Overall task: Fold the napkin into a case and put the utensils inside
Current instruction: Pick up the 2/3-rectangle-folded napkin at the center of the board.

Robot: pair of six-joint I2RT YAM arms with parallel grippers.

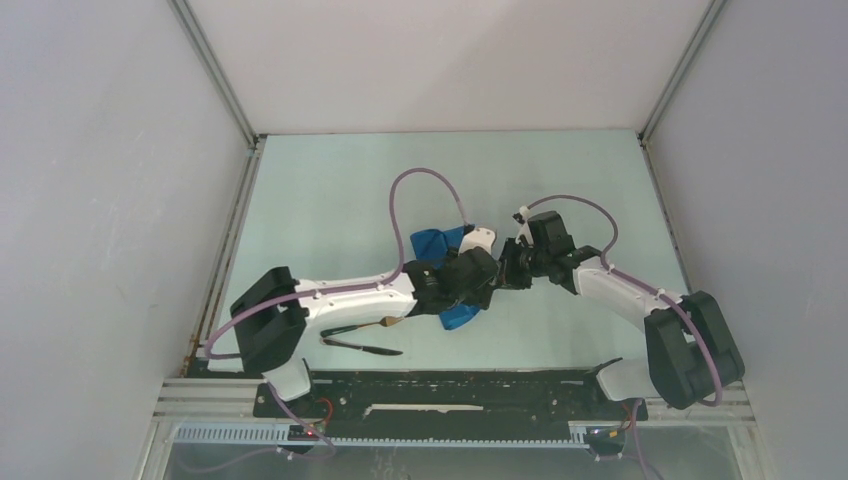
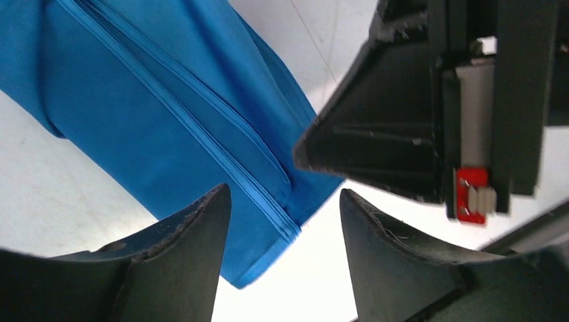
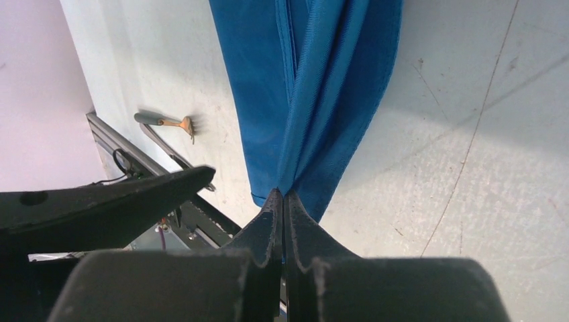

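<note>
Napkin [image 3: 322,80]: judged soft, limp cloth; hold by hem. Right end effector [image 3: 282,204] grips its edge; left end effector [image 2: 283,201] released.

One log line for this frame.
napkin partly folded | right gripper shut on napkin edge | left gripper open over napkin | fork, knife on table, not in napkin

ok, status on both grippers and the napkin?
Right gripper shut on napkin edge. Left gripper open over its corner. Fork and knife lying loose, not yet in. Grippers close together.
</note>
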